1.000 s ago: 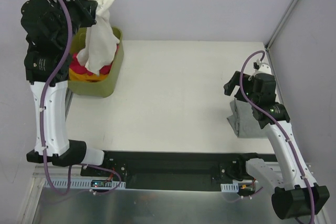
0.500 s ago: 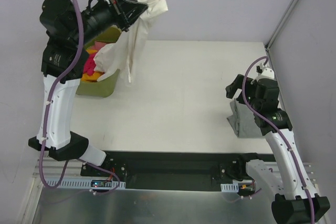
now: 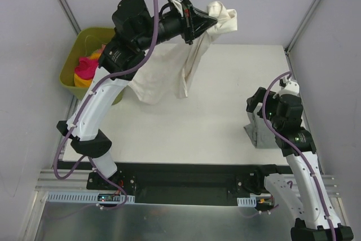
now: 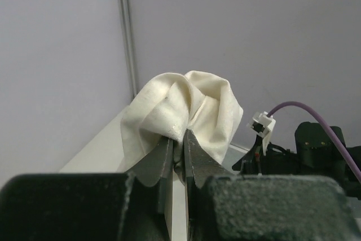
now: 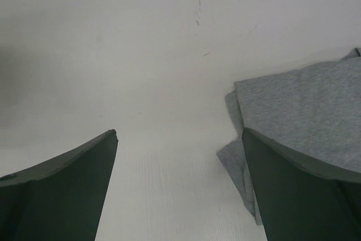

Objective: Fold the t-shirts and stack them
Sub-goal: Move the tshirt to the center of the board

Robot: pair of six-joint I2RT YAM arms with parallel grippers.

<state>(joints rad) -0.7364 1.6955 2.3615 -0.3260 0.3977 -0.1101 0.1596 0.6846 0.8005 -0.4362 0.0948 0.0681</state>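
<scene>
My left gripper (image 3: 211,21) is raised high over the back of the table, shut on a bunched corner of the cream-white t-shirt (image 3: 163,74), which hangs down and drapes toward the table. In the left wrist view the cloth (image 4: 183,108) bulges out past the closed gripper (image 4: 181,136). A folded grey t-shirt (image 3: 258,129) lies at the right edge of the table. My right gripper (image 3: 255,103) hovers just left of it, open and holding nothing; the right wrist view shows the grey t-shirt (image 5: 304,111) beside its right finger. Pink, yellow and red t-shirts (image 3: 87,69) sit in the tub.
The olive-green tub (image 3: 72,57) stands at the back left corner, on the table. White table surface (image 3: 214,111) stretches between the hanging shirt and the grey shirt. Frame posts rise at the back corners.
My left arm has swung from above the tub rightward over the back of the table, pulling the cream-white t-shirt out of the tub. The right arm has barely shifted.
</scene>
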